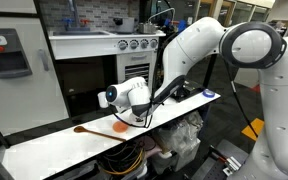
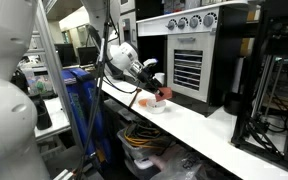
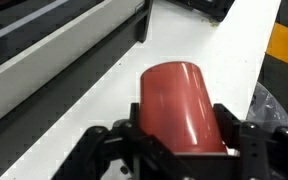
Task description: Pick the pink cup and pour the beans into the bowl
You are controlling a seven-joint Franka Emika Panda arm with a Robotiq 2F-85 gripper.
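Both jaws of the gripper (image 3: 182,138) are clenched on the pink cup (image 3: 182,105), above the white surface (image 3: 74,110). In an exterior view the cup hangs just above the bowl (image 2: 158,107), toward the surface's left end. No beans show. Roll the wrist slowly, keeping the cup's mouth centred over the bowl.

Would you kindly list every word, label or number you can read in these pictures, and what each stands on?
No text can be read.
The pink cup bears none.
The oven's knob panel is too small and blurred to tell.
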